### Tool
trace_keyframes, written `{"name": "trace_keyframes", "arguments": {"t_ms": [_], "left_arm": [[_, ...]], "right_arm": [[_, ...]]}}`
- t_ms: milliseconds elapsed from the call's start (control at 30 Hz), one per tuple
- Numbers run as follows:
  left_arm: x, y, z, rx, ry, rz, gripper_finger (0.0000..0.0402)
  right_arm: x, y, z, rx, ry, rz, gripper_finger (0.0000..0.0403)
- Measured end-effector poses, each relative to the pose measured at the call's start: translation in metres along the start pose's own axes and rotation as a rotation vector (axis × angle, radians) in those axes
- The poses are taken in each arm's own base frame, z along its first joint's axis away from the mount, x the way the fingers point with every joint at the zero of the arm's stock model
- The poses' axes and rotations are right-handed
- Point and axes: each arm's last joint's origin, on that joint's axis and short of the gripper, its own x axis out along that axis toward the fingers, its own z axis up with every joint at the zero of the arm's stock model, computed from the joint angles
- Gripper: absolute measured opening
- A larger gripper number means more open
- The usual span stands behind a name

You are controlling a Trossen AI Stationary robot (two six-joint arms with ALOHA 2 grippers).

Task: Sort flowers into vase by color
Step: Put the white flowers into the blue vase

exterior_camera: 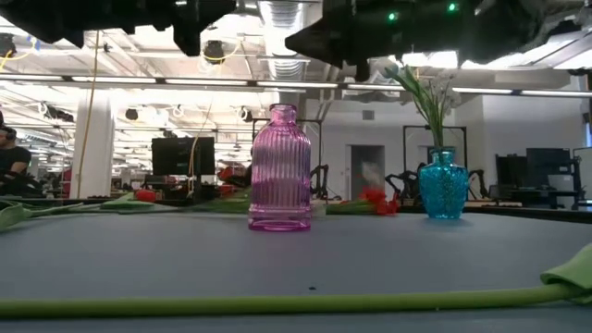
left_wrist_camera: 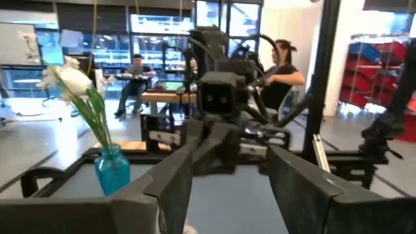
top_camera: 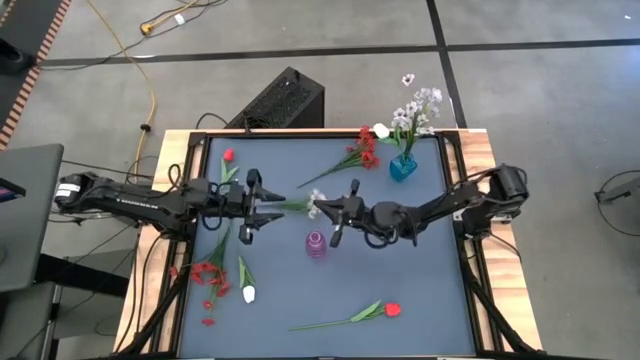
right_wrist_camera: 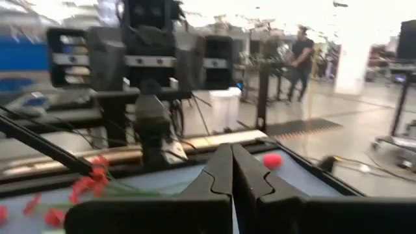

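Surface (top_camera: pixel 420 300): dark blue mat, both arms reaching in over its middle.
Left claw (top_camera: pixel 268 205): mid-surface, fingers part open, holding nothing visible; a white-blossom stem (top_camera: pixel 300 204) lies between it and the right claw.
Right claw (top_camera: pixel 335 212): facing the left claw, fingers closed together; what it grips, if anything, cannot be told.
Blue vase (top_camera: pixel 402 167): far right area, upright, holding the white sprays (top_camera: pixel 418 108).
Pink vase (top_camera: pixel 316 244): centre, upright, just beside the right claw.
Red spray (top_camera: pixel 362 150): lying just left of the blue vase.
Red spray, near-left (top_camera: pixel 208 277): lying flat, a white bud (top_camera: pixel 248 293) just beside.
Red tulip (top_camera: pixel 391 310): lying at the near edge.
Red bud (top_camera: pixel 228 156): far left, lying flat.
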Motion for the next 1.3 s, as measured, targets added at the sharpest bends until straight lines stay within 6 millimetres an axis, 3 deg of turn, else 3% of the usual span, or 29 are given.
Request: {"name": "trace_keyframes", "arguments": {"t_ms": [100,333,500,667,967,1300], "left_arm": [[-0.006,0.003,0.006,0.043,0.069,0.09,0.0185],[-0.004,0.028,0.003,0.106,0.59,0.302,0.0181],[-0.002,0.06,-0.035,0.062,0.84,0.329,0.018],[0.0,0.078,-0.075,0.011,1.037,0.292,0.018],[0.006,0.086,-0.117,0.037,1.214,0.294,0.018],[0.008,0.088,-0.13,0.034,1.253,0.274,0.0161]], "right_arm": [[-0.006,-0.004,0.012,-0.031,0.054,0.001,0.0033],[-0.023,-0.01,0.028,-0.076,0.202,0.017,0.0043],[-0.029,-0.009,0.028,-0.089,0.249,0.029,0.0044],[-0.035,0.0,0.027,-0.125,0.269,0.069,0.0045],[-0.038,0.004,0.025,-0.157,0.289,0.089,0.0069],[-0.04,0.003,0.02,-0.161,0.335,0.086,0.0113]]}}
